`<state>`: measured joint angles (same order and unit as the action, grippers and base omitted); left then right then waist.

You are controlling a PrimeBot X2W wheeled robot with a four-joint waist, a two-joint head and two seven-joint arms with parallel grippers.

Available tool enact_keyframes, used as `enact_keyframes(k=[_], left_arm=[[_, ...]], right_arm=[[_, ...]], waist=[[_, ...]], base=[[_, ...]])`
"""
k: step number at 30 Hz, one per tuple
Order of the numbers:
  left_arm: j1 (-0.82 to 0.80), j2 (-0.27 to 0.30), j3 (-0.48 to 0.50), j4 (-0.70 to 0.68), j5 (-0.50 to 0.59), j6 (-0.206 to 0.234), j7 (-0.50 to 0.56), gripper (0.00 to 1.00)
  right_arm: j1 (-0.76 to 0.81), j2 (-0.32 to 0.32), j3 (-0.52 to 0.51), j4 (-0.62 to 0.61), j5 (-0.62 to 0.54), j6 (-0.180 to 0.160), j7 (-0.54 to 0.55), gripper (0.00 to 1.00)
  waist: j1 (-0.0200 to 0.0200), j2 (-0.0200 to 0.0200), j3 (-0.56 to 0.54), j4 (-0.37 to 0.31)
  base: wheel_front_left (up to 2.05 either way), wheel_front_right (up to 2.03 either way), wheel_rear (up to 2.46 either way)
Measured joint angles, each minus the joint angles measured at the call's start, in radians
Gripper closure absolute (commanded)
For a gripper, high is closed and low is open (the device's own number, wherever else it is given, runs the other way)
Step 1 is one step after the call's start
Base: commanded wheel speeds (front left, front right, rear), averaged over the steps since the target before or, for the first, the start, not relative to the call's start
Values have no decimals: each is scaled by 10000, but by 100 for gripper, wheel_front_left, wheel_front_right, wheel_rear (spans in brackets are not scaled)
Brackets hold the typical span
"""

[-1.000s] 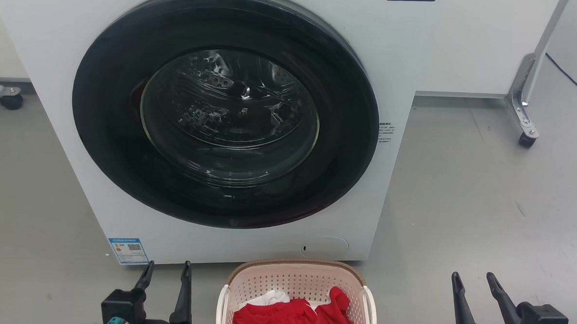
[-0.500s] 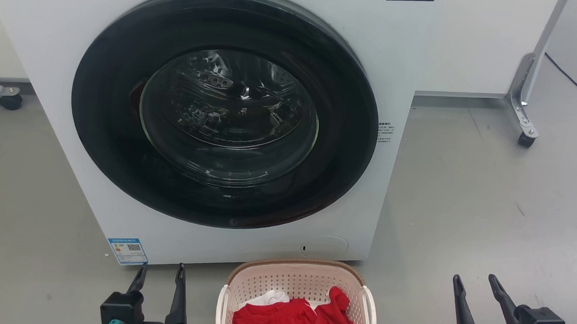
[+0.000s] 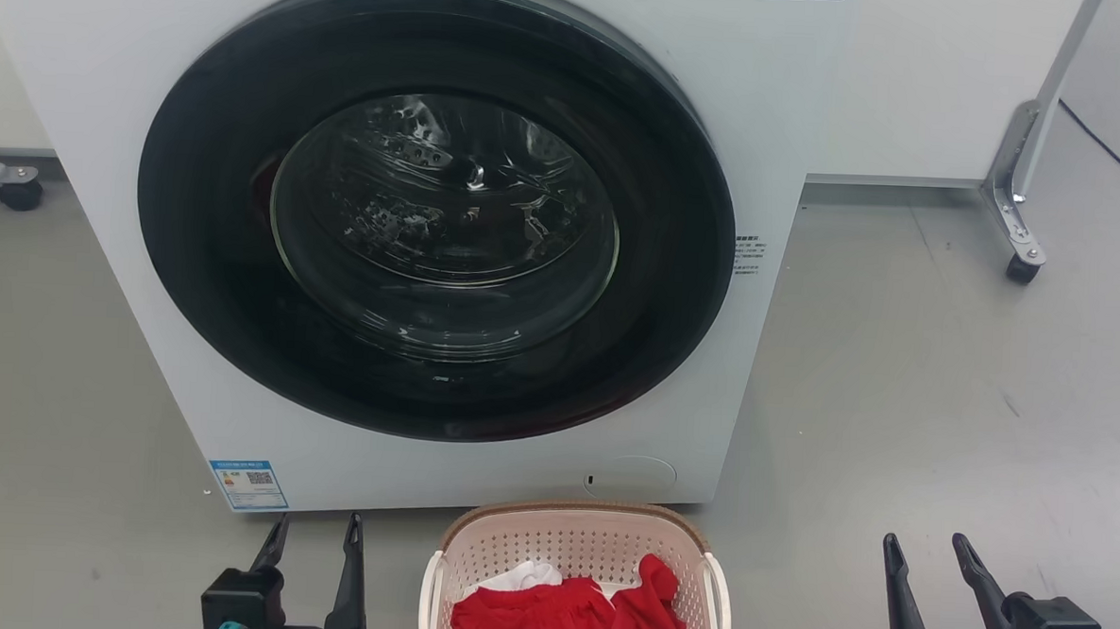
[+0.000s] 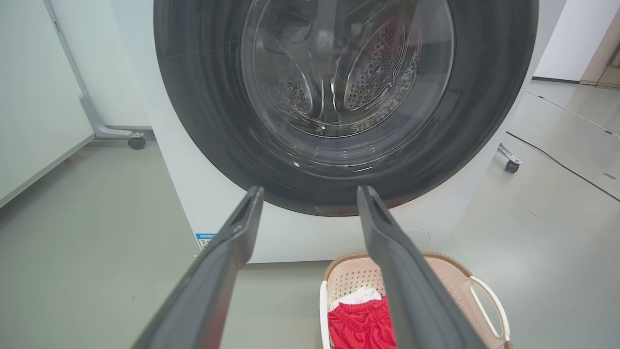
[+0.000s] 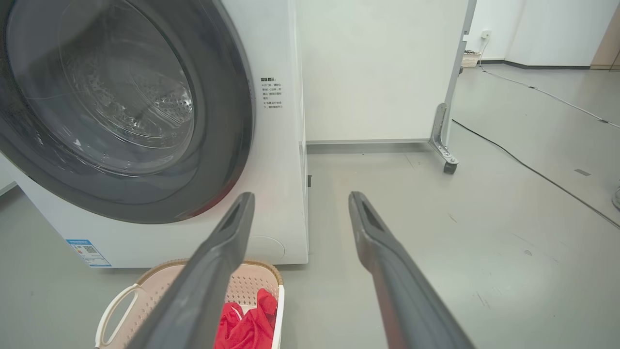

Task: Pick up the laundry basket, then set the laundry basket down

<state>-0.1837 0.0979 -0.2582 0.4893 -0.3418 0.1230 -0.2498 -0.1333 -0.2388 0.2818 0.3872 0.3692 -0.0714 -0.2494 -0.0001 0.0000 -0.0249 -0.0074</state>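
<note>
Laundry basket (image 3: 569,545): pale pink perforated plastic, rounded-rectangular, brown woven-look rim, white side handles. Stands on the grey floor (image 3: 898,367) between the two grippers, near the left gripper (image 3: 317,523) on its right side, well apart from the right gripper (image 3: 924,543) on its left side; touched by neither

Contents: crumpled red garment (image 3: 570,622), white cloth (image 3: 525,575) partly under it

Left gripper: two dark fingers spread, empty. Right gripper: likewise spread, empty

Ahead of both sets of fingertips: white front-loading washing machine (image 3: 795,126), round dark glass door (image 3: 204,242)

Ahead and right of the right gripper: grey metal frame leg (image 3: 1005,197) on a black castor
</note>
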Motion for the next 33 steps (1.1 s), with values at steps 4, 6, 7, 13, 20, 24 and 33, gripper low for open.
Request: enact_keyframes(k=[4, 6, 7, 13, 20, 24, 33], left_arm=[[0, -40, 21, 23, 2, 0, 2, 0], [0, -40, 36, 75, 2, 0, 0, 0], [0, -40, 42, 102, 2, 0, 0, 0], [-6, -79, -2, 341, 2, 0, 0, 0], [-286, -167, -90, 719, 2, 0, 2, 0], [-580, -222, -157, 1051, 0, -15, 17, 0], [-1566, -374, -307, 1906, -92, -186, 387, 0]], right_arm=[[1, 10, -17, 42, 0, 2, 0, 0], [-1, 31, -19, 100, 12, 10, 0, 0], [-1, 46, -19, 159, 15, 12, 0, 0], [-7, 88, -6, 441, 52, 90, 0, 0], [-343, 209, 96, 648, 92, 146, 19, 0], [-680, 249, 142, 834, 94, 194, 115, 0], [-1708, 397, 153, 1630, 125, 290, 476, 0]], waist=[[0, 0, 23, 3], [0, 0, 42, 4], [0, 0, 54, 3], [0, 0, 163, -2], [1, 0, 560, -25], [2, 1, 905, -62], [3, 1, 1869, -167]], base=[[0, 0, 0], [0, 0, 0], [0, 0, 0], [0, 0, 0], [0, 0, 0], [0, 0, 0], [0, 0, 0]])
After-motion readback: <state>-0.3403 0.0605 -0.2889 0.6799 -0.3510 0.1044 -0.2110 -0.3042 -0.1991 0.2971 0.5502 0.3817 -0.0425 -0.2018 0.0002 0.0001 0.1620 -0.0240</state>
